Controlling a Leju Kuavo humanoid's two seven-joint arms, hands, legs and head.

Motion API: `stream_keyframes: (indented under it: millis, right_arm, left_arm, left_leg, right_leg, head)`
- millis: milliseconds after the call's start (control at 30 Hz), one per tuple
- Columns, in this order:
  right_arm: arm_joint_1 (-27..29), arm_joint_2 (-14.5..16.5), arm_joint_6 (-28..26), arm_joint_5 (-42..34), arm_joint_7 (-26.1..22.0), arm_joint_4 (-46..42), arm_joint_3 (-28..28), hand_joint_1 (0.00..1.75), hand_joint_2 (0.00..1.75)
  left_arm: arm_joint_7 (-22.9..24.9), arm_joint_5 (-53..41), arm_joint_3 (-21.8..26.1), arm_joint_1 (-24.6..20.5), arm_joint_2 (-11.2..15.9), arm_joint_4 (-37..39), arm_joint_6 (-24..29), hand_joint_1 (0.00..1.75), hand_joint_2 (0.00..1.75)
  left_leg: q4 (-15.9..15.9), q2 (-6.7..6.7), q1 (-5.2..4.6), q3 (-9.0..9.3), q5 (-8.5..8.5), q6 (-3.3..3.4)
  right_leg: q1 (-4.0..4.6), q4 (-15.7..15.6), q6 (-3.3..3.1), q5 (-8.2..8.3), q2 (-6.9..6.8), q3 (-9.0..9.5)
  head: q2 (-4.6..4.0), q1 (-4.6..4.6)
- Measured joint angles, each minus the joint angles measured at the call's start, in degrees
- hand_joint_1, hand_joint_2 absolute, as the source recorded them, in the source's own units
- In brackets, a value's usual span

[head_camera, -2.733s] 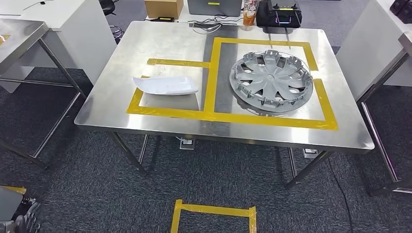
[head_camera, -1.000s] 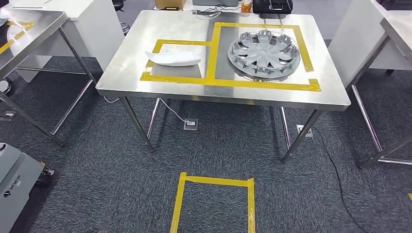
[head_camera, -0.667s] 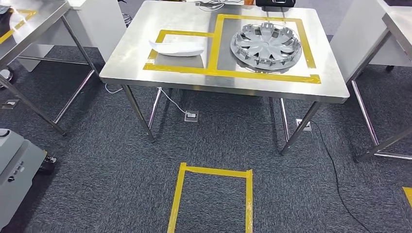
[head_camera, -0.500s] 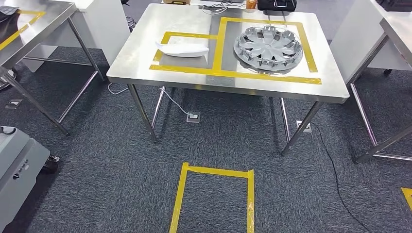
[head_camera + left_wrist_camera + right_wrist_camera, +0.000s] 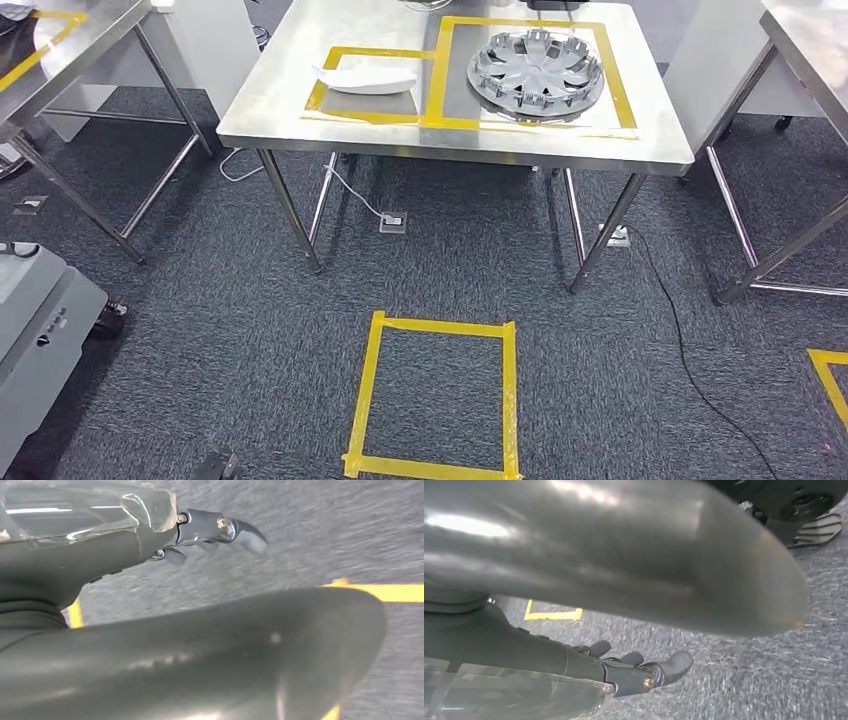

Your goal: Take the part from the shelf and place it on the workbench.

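We see the steel surface ahead, marked with yellow tape frames. The grey wheel cover lies flat inside the larger frame, and just beside it, in the smaller frame, rests the white molded part. A yellow tape square is stuck to the carpet well short of that surface. In the left wrist view, our left hand hangs over the carpet with its fingers loosely extended and nothing between them. In the right wrist view, our right hand hangs the same way, fingers apart and empty above the carpet. Both hands are well apart from the white molded part on the surface.
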Motion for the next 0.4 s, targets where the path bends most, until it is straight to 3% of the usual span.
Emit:
stream_keyframes:
  millis: [67, 100, 133, 167, 200, 233, 300, 333, 400]
  right_arm:
    - [-1.22, 0.26, -0.53, -1.7, 0.14, -1.54, 1.14, 0.0, 0.0]
    - [-2.01, 0.37, -0.72, -2.34, 0.2, -2.47, 1.56, 0.0, 0.0]
    - [-2.87, 0.46, -0.86, -2.85, 0.28, -3.47, 1.93, 0.0, 0.0]
    - [-3.77, 0.53, -1.01, -3.26, 0.38, -4.54, 2.24, 0.0, 0.0]
    - [-4.7, 0.58, -1.16, -3.62, 0.46, -5.68, 2.52, 0.0, 0.0]
    - [-5.66, 0.63, -1.3, -3.93, 0.52, -6.93, 2.78, 0.0, 0.0]
    - [-7.49, 0.71, -1.54, -4.57, 0.55, -9.45, 3.31, 0.0, 0.0]
    - [-8.22, 0.73, -1.66, -4.97, 0.56, -10.52, 3.61, 0.0, 0.0]
    - [-9.04, 0.79, -1.87, -5.74, 0.58, -11.67, 4.02, 0.0, 0.0]
  left_arm:
    - [0.42, 1.43, -1.39, 1.47, 0.14, 1.61, 0.73, 0.0, 0.0]
    - [0.56, 1.95, -1.9, 2.28, 0.19, 2.58, 1.01, 0.0, 0.0]
    - [0.68, 2.39, -2.34, 3.13, 0.23, 3.67, 1.25, 0.0, 0.0]
    - [0.77, 2.7, -2.74, 4.02, 0.26, 4.79, 1.42, 0.0, 0.0]
    - [0.84, 3.0, -3.12, 4.96, 0.29, 5.92, 1.58, 0.0, 0.0]
    - [0.91, 3.28, -3.47, 5.91, 0.34, 7.09, 1.74, 0.0, 0.0]
    - [1.06, 3.82, -4.15, 7.66, 0.51, 9.38, 2.0, 0.0, 0.0]
    - [1.14, 4.17, -4.53, 8.36, 0.61, 10.44, 2.17, 0.0, 0.0]
    - [1.28, 4.78, -5.09, 9.21, 0.76, 11.68, 2.48, 0.0, 0.0]
  left_leg:
    - [5.9, -0.42, 0.55, -1.54, -5.59, -0.94]
    - [9.65, -0.52, 0.78, -2.31, -7.99, -1.26]
    - [12.82, -0.59, 1.0, -2.77, -9.41, -1.52]
    - [14.38, -0.63, 1.24, -2.49, -9.49, -1.7]
    - [14.0, -0.63, 1.49, -1.3, -8.55, -1.84]
    - [11.56, -0.62, 1.74, 0.96, -7.08, -1.92]
    - [3.65, -0.79, 1.96, 6.64, -5.65, -1.9]
    - [0.58, -0.94, 1.9, 8.62, -5.66, -1.79]
    - [-1.67, -1.19, 1.51, 9.8, -6.04, -1.47]
  right_leg:
    - [-0.12, 0.03, -0.76, 1.01, -0.11, -0.91]
    - [-0.1, 0.09, -0.84, 1.47, -0.1, -1.41]
    - [-0.07, 0.19, -0.75, 1.91, -0.11, -1.97]
    - [-0.07, 0.35, -0.6, 2.33, -0.14, -2.59]
    - [-0.09, 0.57, -0.41, 2.71, -0.17, -3.25]
    - [-0.11, 0.83, -0.2, 3.02, -0.18, -3.89]
    - [-0.13, 1.31, 0.39, 3.59, -0.18, -4.89]
    - [-0.14, 1.43, 0.88, 3.91, -0.21, -5.26]
    - [-0.16, 1.48, 1.7, 4.49, -0.29, -5.79]
  head:
    - [0.0, -0.18]
    - [0.0, -0.22]
    - [0.0, -0.23]
    - [0.0, -0.23]
    - [0.0, -0.23]
    - [0.0, -0.25]
    - [0.0, -0.24]
    - [0.0, -0.21]
    - [0.0, -0.18]
